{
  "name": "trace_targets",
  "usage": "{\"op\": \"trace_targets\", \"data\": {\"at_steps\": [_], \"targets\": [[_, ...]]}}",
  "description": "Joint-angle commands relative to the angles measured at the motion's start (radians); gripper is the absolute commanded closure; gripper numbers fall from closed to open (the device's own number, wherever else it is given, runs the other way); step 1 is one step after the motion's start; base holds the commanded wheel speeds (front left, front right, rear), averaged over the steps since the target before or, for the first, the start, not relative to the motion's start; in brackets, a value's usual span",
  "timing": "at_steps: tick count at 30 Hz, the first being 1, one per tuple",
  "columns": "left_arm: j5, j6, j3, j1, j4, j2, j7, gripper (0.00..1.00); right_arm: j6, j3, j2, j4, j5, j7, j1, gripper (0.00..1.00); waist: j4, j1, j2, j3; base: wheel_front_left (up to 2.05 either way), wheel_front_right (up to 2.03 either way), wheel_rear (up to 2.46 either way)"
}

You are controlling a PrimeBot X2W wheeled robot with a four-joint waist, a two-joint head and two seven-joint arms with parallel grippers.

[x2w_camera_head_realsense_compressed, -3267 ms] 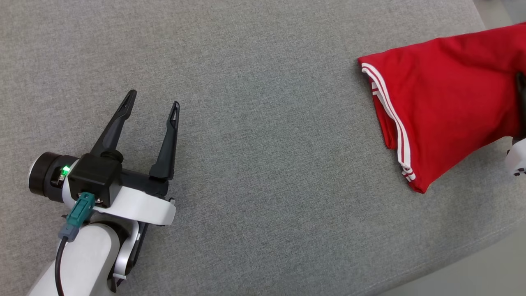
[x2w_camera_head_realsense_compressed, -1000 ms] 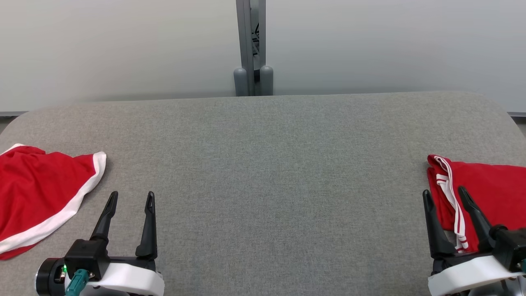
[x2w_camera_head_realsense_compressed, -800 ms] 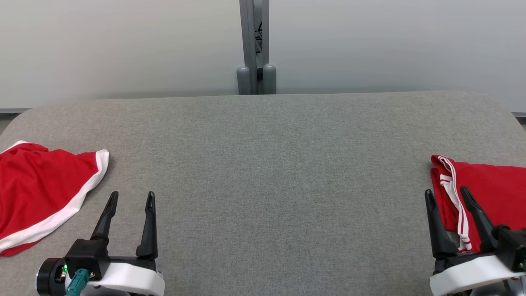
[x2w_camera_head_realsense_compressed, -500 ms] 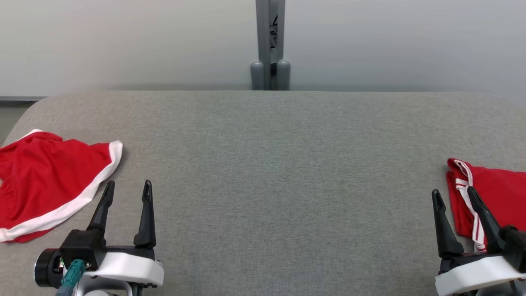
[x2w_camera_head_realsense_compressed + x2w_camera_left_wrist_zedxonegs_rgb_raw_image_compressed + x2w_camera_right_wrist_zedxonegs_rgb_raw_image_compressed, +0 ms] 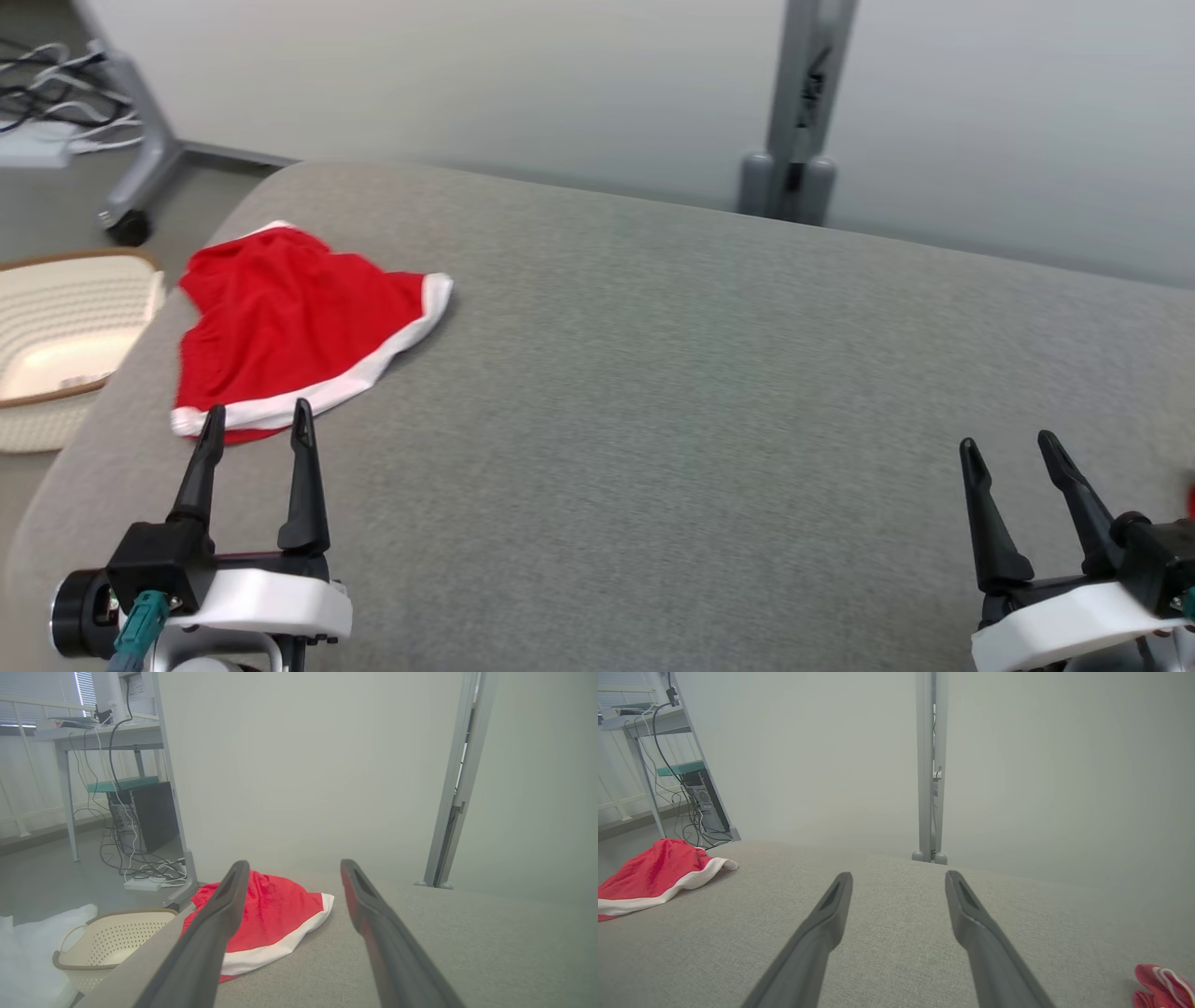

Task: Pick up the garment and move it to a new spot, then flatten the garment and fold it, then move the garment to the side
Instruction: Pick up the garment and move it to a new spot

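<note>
Currently both arms are raised well above the grey padded table (image 5: pixel 653 373), one at each near corner of the head view, fingers pointing away from the robot.

Left gripper (image 5: pixel 258 409): the two dark fingers stand well apart, nothing between them. Their tips overlap the near hem of the red garment with the white band (image 5: pixel 289 317) in the head view; they do not touch it. In the left wrist view the left-hand finger (image 5: pixel 210 942) crosses in front of the cloth and the other finger is over bare table.

Right gripper (image 5: pixel 1006 440): fingers spread wide as well, empty, over bare grey fabric near the table's right end.

The banded garment lies crumpled, not flattened, at the far left corner of the table, just inside the rounded edge. The white band runs along its near and right sides. It is well apart from the right gripper.

A red garment with white stripes (image 5: pixel 1160 982) shows at the lower right of the right wrist view, on the table to that gripper's right. Its shape is cut off by the frame.

Off the table on the left, a cream laundry basket (image 5: pixel 103 294) with a brown rim stands on the floor, just beside the table corner where the banded garment rests. Beyond the far edge a grey metal post (image 5: pixel 803 84) rises against a pale wall panel. Further left are a desk (image 5: pixel 103 732), a dark computer tower (image 5: pixel 154 812) and loose cables (image 5: pixel 126 858) on the floor.
</note>
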Motion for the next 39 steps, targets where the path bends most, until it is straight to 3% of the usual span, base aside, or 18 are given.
{"op": "trace_targets", "data": {"at_steps": [1,8,15,29,35,39], "targets": [[0.01,-0.002,0.011,0.014,-0.003,0.0,-0.003,0.0,0.0,0.004,-0.004,0.006,0.008,0.0,0.004,0.0,0.079,0.0,0.0,-0.015,0.0,0.0,0.0],[0.02,-0.008,0.037,0.043,-0.005,0.001,-0.003,0.0,0.0,0.024,-0.004,0.031,0.025,-0.009,0.006,0.0,0.177,0.0,0.0,-0.027,0.0,0.0,0.0],[0.022,-0.016,0.047,0.045,-0.003,0.002,-0.003,0.0,0.0,0.033,-0.004,0.046,0.033,-0.014,0.002,0.0,0.211,0.0,0.0,-0.032,0.0,0.0,0.0],[0.017,0.001,0.057,0.013,-0.015,0.001,0.004,0.0,0.0,0.041,-0.004,0.057,0.044,-0.018,-0.013,0.0,0.194,0.0,0.0,-0.025,0.0,0.0,0.0],[0.037,-0.008,0.082,-0.119,-0.03,0.052,0.021,0.0,0.0,0.043,-0.004,0.044,0.035,-0.009,-0.028,0.0,0.174,0.0,0.0,-0.004,0.0,0.0,0.0],[0.024,-0.039,0.108,-0.257,0.016,0.095,0.04,0.0,0.0,0.05,-0.004,0.031,0.023,-0.002,-0.042,0.0,0.147,0.0,0.0,0.027,0.0,0.0,0.0]]}}
